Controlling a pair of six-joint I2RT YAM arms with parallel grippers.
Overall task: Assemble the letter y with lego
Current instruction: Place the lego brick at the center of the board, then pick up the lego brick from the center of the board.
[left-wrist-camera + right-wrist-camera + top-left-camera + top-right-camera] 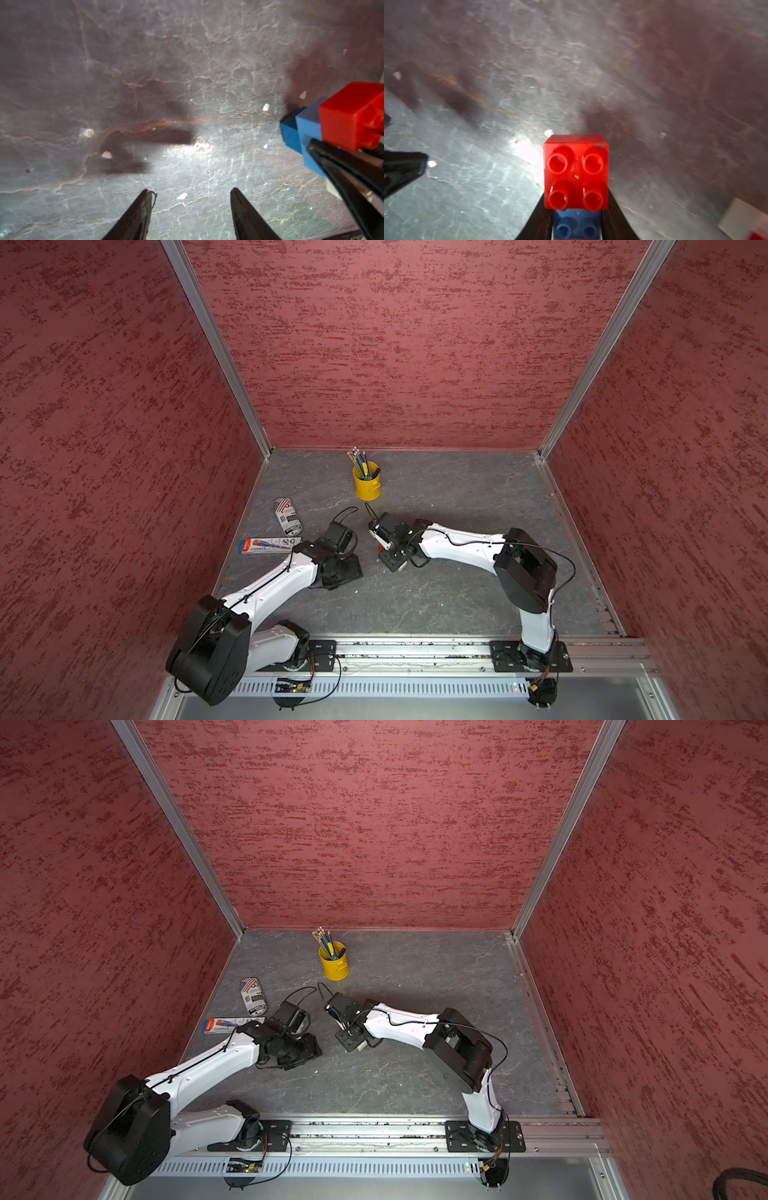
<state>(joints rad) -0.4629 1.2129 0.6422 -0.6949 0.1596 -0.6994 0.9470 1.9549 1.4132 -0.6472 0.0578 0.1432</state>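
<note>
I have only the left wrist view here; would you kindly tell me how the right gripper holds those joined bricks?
Observer: The right gripper is shut on the blue brick that carries the red brick.
Operator: Are the red studs free?
Observer: Yes, all four are bare.
Operator: What lies beyond my arm?
Observer: A can lies on its side near the left arm, in both top views.

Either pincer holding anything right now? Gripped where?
Right pincer clamps the blue brick by its sides, with a red brick stuck on it, past the tips. Left pincer is open, empty.
</note>
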